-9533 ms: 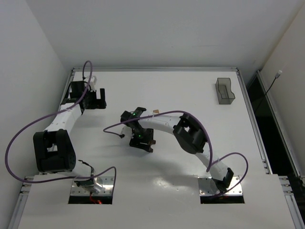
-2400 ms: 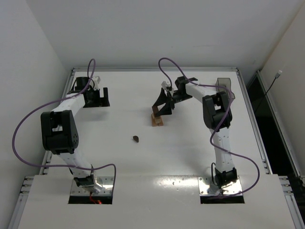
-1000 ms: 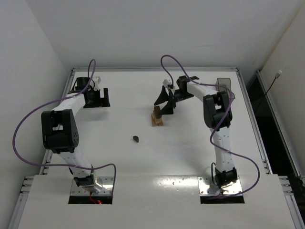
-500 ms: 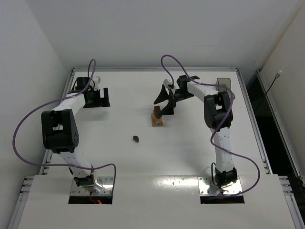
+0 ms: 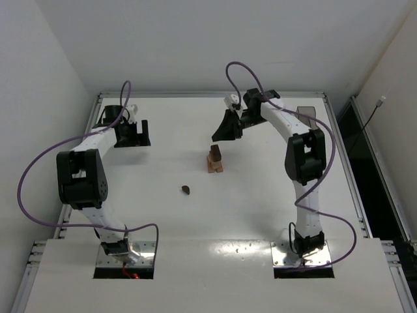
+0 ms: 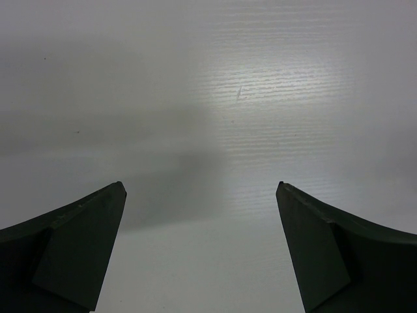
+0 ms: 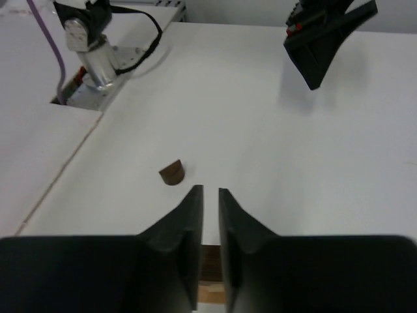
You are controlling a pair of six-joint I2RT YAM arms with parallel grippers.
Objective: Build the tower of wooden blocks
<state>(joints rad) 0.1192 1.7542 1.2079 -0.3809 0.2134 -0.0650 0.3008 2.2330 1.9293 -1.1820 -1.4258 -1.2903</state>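
At the upper left of the top view, the left gripper sits low over the white table near its far left corner. Its wrist camera shows the two dark fingers spread as wide apart as the frame allows, with only bare tabletop between them and nothing in their grasp.

Toward the centre, a small dark brown block with a rounded top lies alone on the table, down and to the left of the tower and well apart from it. Right of it, in the middle of the top view, stands the tower: a short stack of light tan wood blocks with a dark brown piece on top, upright and touched by neither arm.

Just above and to the right of the tower, the right gripper hangs off the reaching right arm, clear of the stack. Seen from its wrist, the fingers are drawn nearly together, leaving only a thin slit, and they grip nothing; the tower's top peeks out below them at the bottom edge.

Farther right, a grey translucent tray shows partly behind the arm.
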